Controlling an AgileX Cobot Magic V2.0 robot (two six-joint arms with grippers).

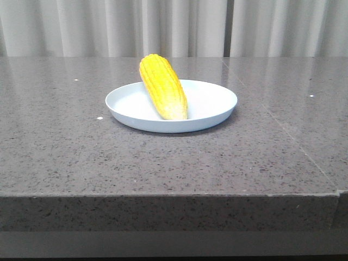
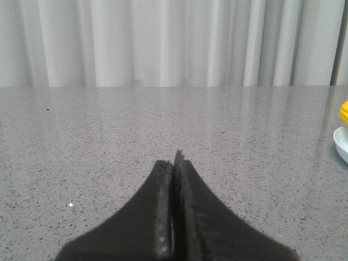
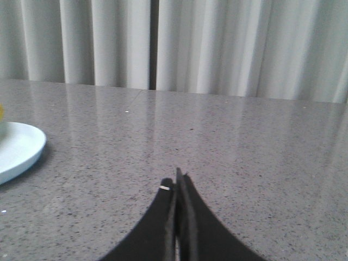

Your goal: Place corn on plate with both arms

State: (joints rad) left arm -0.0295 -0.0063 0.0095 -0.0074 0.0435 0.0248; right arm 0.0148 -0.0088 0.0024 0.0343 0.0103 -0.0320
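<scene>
The yellow corn (image 1: 162, 87) lies on the pale bluish-white plate (image 1: 212, 106) in the middle of the table, its pale tip toward the front and its thick end over the back rim. No gripper shows in the front view. My left gripper (image 2: 174, 160) is shut and empty, high over bare table, with the plate's edge (image 2: 342, 144) and a bit of corn (image 2: 344, 111) far off at the frame's edge. My right gripper (image 3: 176, 179) is shut and empty, with the plate's rim (image 3: 24, 149) well away from it.
The grey speckled stone table (image 1: 81, 157) has its front edge near the camera and a seam line (image 1: 283, 130) running across its right part. Pale curtains (image 1: 174, 27) hang behind the table's far edge.
</scene>
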